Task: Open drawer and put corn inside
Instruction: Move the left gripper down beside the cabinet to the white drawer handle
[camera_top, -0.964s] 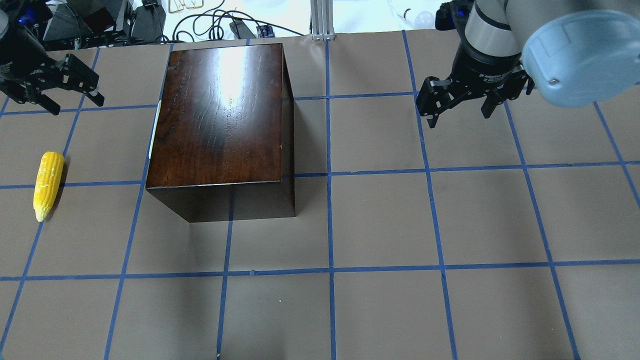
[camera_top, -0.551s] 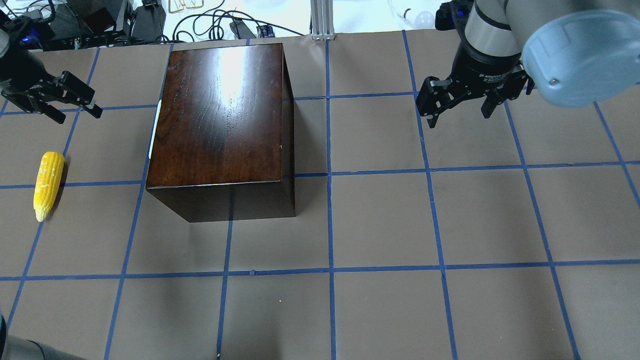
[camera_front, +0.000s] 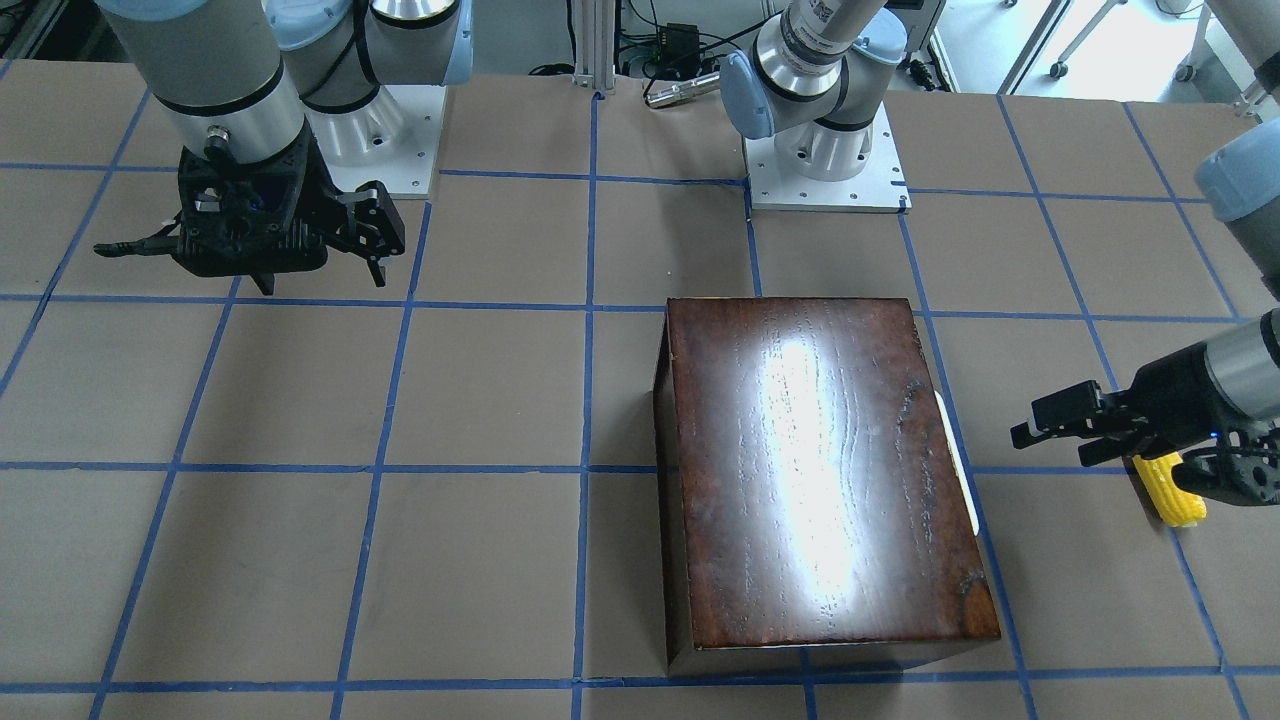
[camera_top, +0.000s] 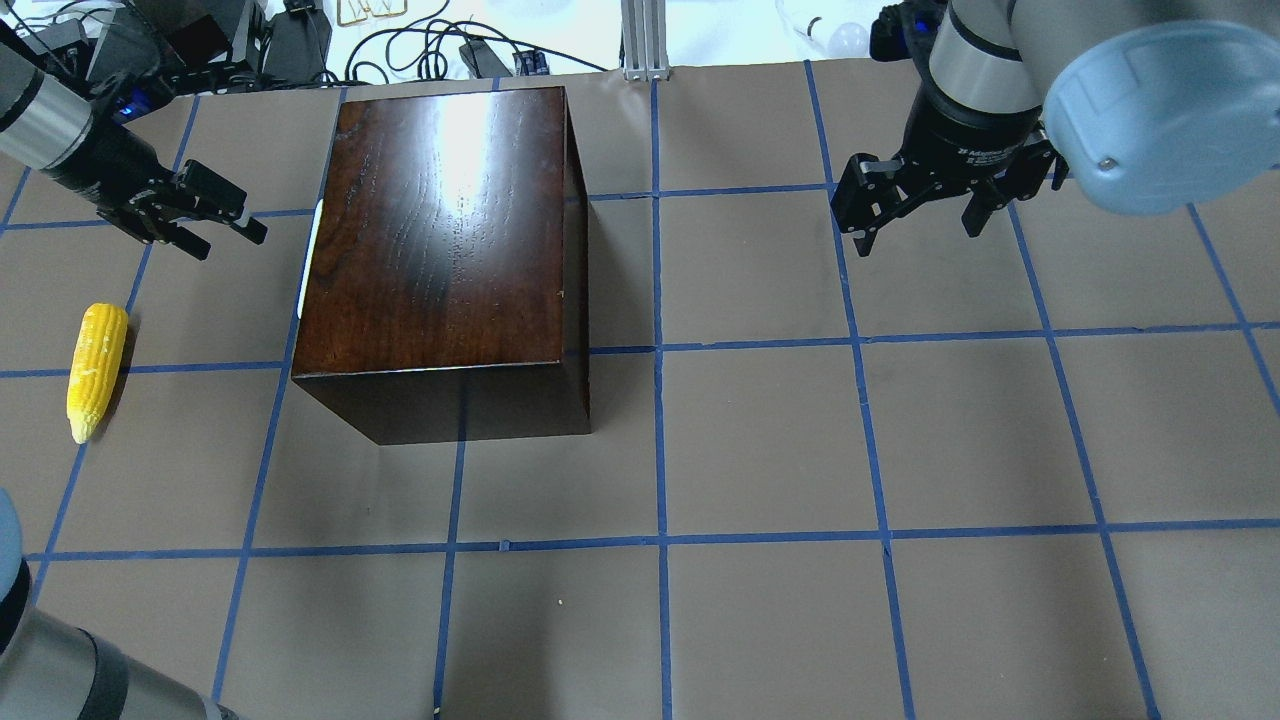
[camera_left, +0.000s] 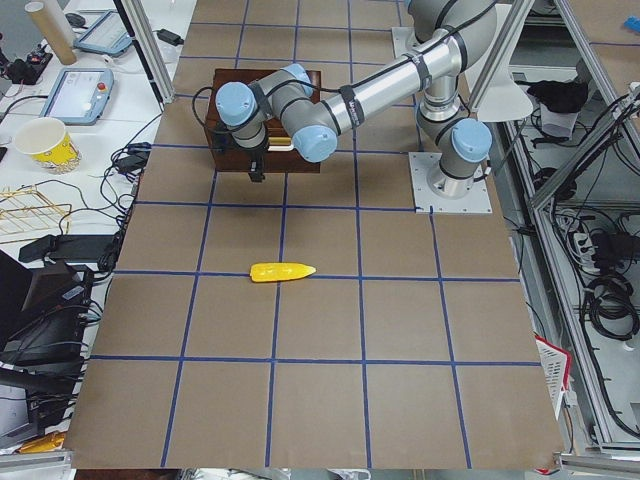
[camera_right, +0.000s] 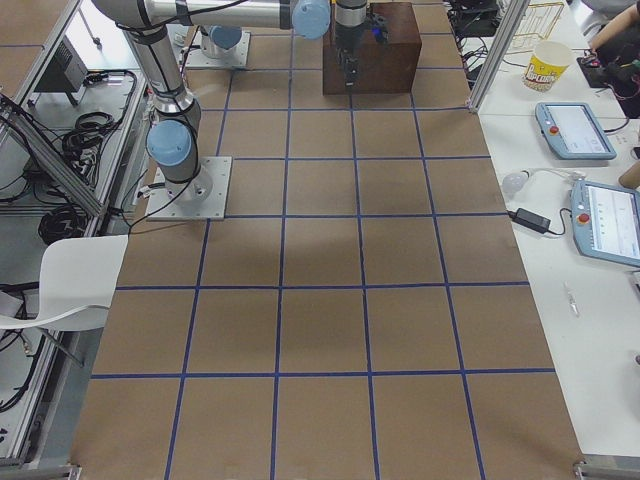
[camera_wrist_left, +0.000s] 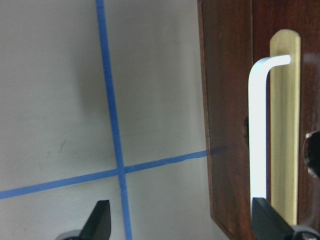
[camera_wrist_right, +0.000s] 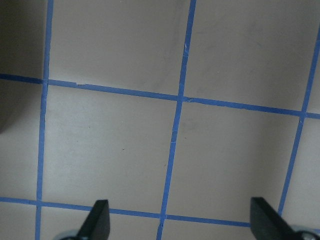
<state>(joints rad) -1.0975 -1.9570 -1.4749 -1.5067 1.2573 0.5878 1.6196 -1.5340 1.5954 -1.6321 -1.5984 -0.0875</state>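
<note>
2 steps make up this job, and we judge neither done. The shallow drawer with the dark glossy brown front (camera_wrist_left: 225, 125) sits shut in the dark reddish-brown wooden box (camera_top: 440, 230). The bright yellow toy corn cob (camera_top: 95, 370) lies on the brown paper-covered desk (camera_top: 800, 450). It is well apart from the box on the handle side, with its pointed tip toward the robot.

We read the step in hand as the approach to the drawer. The left claw (camera_top: 228, 240) hovers near the drawer front with its jaws spread wide and nothing between them. In the left wrist view the white curved handle (camera_wrist_left: 257, 130) is not yet framed by the jaws. It lines up over 1 of the 2 fingertips (camera_wrist_left: 267, 222), while the other hangs over the desk.

For the next move, we would shift the left claw sideways until the handle sits between the jaws. Then we would close on it and pull straight out, away from the box, along the drawer's own line. A skewed pull could jam the tray or drag the whole box.

The right claw (camera_top: 918, 235) is also spread and carries nothing. It hangs over the desk well apart from the box, on the side opposite the handle.

With the drawer shut we cannot see what, if anything, it holds. The corn cob is certainly outside it.
</note>
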